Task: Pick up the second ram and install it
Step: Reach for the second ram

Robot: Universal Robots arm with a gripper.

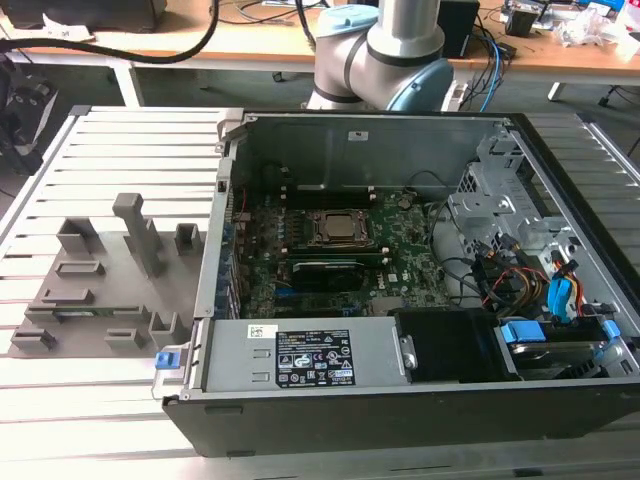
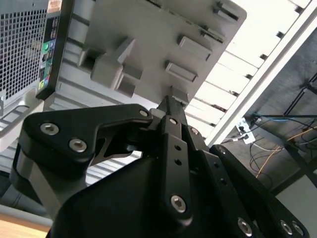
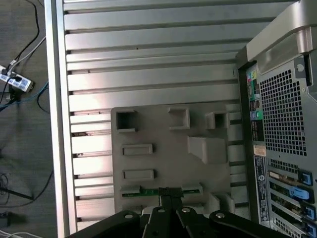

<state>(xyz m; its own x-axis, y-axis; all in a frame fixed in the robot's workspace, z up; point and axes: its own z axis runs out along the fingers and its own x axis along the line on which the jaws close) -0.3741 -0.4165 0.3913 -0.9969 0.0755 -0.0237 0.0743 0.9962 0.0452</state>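
Black gripper (image 2: 171, 101) linkage sits closest in the second wrist view. Its two fingers are pressed together at the tip, with no gap visible and nothing between them. In the first wrist view the same closed tip lines up over the middle of the second ram (image 3: 147, 191), but contact cannot be judged from that angle.

One ram stick is counted on the grey fixture plate (image 3: 163, 161). It is thin and green, standing on its long edge in a long slot at the plate's edge, with both green ends showing either side of the fingertips.

The first wrist view shows three open square pockets, two flat rectangular frames and one tall wedge block on the plate.

In the exterior view the plate lies on the slatted metal table (image 1: 130, 150), just beside the one open computer case (image 1: 400, 410) and on the exterior view's left of it. Inside the case there is one green motherboard (image 1: 405, 275) with one square CPU socket (image 1: 338, 228). One robot arm (image 1: 400, 40) rises behind the case.
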